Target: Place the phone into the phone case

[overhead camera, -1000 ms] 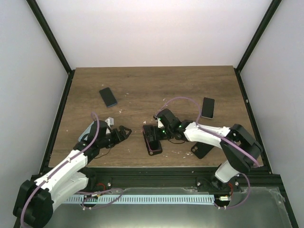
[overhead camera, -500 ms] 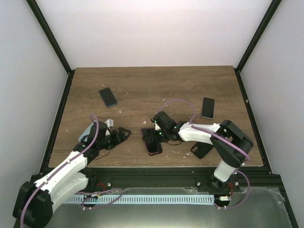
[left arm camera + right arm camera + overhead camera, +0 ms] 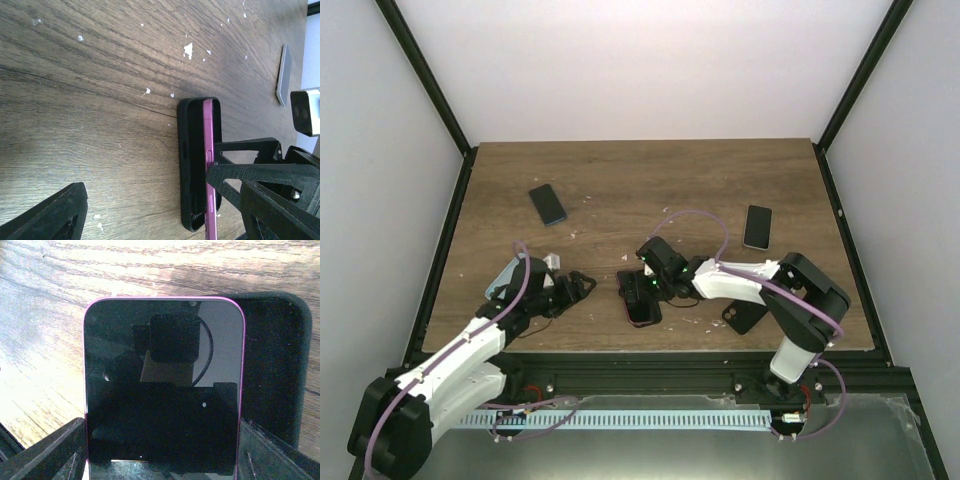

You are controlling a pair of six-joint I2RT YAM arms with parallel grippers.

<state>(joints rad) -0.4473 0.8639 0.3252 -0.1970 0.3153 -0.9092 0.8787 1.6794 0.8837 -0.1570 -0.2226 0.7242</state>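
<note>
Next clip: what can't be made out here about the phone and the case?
Right wrist view: the phone covers most of the case; its lower end is cut off by the bottom edge, between the right fingers.
Left wrist view: the phone shows edge-on only, so how far it sits in the case is unclear.
Overhead view: both are too small and partly under the right fingers.
</note>
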